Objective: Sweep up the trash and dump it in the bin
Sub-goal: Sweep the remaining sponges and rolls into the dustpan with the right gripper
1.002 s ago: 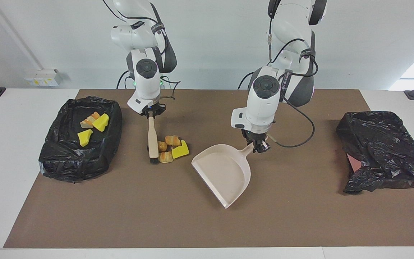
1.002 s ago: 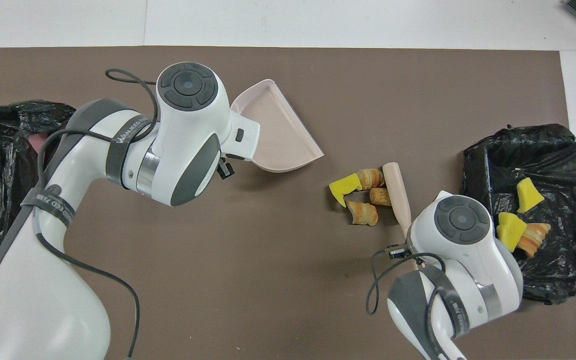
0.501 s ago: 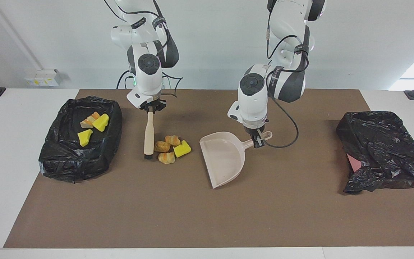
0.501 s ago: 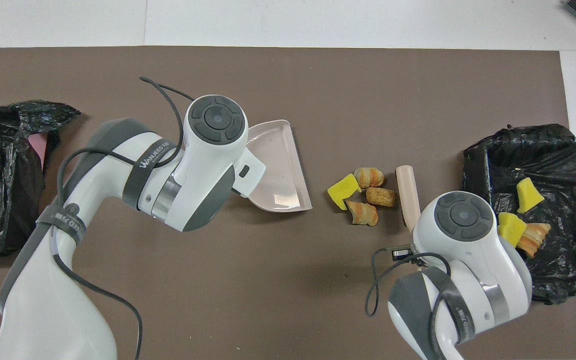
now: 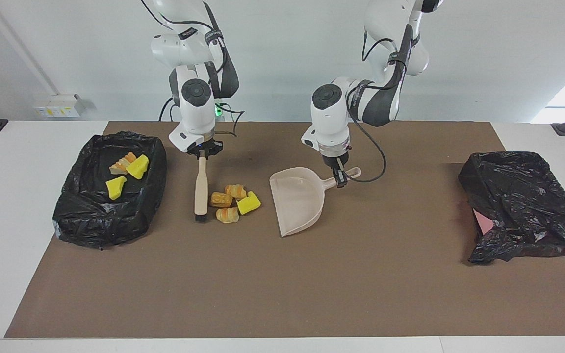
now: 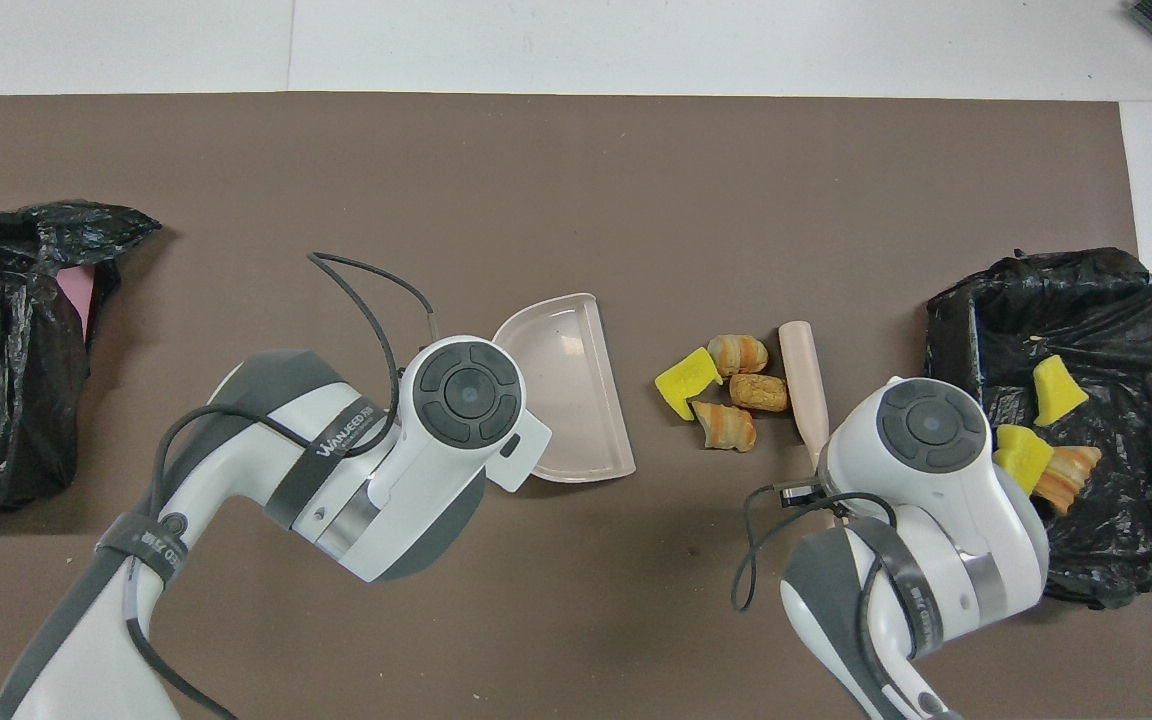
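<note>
While a brown mat covers the white table, the right gripper pinches the brush, long axis pointing away from the robots. Loose trash lies between brush and dustpan, whose handle the left gripper seems to clamp. More trash lies in the bin. Much mat stays free.

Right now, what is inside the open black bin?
The bin holds three pieces of trash: two yellow wedges and one striped chunk. In the overhead view the right arm covers part of its inside.

White arms, grey joint bands, round dark caps, black cables
</note>
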Tool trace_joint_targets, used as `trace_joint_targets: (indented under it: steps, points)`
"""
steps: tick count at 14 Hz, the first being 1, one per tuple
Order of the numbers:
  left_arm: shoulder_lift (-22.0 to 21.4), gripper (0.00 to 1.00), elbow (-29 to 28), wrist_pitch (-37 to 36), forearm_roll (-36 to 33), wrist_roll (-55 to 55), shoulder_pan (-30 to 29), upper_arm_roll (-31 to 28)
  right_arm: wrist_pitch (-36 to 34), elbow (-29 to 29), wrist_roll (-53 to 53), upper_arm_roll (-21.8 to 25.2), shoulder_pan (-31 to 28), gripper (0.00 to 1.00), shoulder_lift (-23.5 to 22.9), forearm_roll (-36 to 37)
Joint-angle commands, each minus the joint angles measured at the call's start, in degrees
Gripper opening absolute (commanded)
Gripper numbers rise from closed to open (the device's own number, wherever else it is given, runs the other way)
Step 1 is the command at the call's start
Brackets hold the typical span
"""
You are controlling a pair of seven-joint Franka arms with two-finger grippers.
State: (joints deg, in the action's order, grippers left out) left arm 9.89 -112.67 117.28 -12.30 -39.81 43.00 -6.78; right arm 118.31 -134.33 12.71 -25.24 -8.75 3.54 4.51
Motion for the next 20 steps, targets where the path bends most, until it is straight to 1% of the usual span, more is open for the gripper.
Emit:
trace_joint_targets:
  steps: [1,3,5,6,7,9,10,12,13,14,15,17,18,20]
  points:
    - [-2.94,0.0,-3.87,1.55,-1.5,4.29,1.82,-0.51,0.42,2.23,-4.53,-0.6,1.35,0.0,-1.61,-1.95]
    - [-3.12,0.0,-4.05,1.46,-1.41,5.88,2.17,-0.43,0.96,2.4,-4.71,-0.6,2.86,0.0,-2.75,-5.37]
    - [-3.12,0.0,-5.62,2.6,-1.41,5.97,2.79,-0.51,1.66,3.45,-5.41,-0.6,5.83,0.0,-3.89,-8.18]
    - [-3.21,0.0,-5.89,3.12,-1.41,5.97,2.79,-0.43,1.23,4.24,-5.59,-0.6,7.07,0.0,-3.89,-10.9]
    - [-3.21,0.0,-6.33,3.65,-1.41,5.97,2.7,-0.43,1.31,4.42,-6.37,-0.6,7.78,0.0,-4.07,-15.19]
    - [-3.91,0.0,-8.0,5.58,-1.41,5.89,2.7,-0.43,0.87,4.78,-13.81,-0.6,8.92,0.0,-3.98,-26.16]
    - [-4.0,0.0,-8.88,7.33,-1.41,5.89,2.44,-0.43,0.26,5.39,-15.68,-0.6,9.1,0.0,-4.07,-29.09]
    - [-3.3,0.0,-10.2,10.58,-1.41,5.62,2.52,-0.43,-1.06,7.23,-17.01,-0.6,8.84,0.0,-5.12,-32.0]
    - [-3.03,0.0,-10.46,12.17,-1.41,5.53,2.17,-0.43,-2.63,9.07,-16.32,-0.51,9.19,0.0,-5.04,-32.63]
    - [-3.03,0.0,-10.55,12.1,-1.41,5.27,2.08,-0.51,-5.52,10.3,-14.74,-0.08,8.93,0.0,-4.17,-32.02]
    - [-2.94,0.0,-10.47,12.01,-1.41,5.18,1.91,-0.51,-8.94,10.92,-12.12,0.36,8.14,0.0,-1.72,-30.71]
    - [-3.12,0.0,-9.77,11.83,-1.41,4.75,1.04,-0.51,-13.44,11.37,-4.23,0.11,6.82,0.0,4.6,-22.57]
    - [-3.55,0.0,-9.5,11.66,-1.41,4.13,-0.02,-0.51,-16.07,11.28,0.52,0.02,7.16,0.0,7.5,-20.18]
    - [-3.82,0.0,-7.84,10.0,-1.15,2.02,-1.34,-0.51,-23.7,10.58,11.75,-1.38,8.91,0.0,13.22,-18.67]
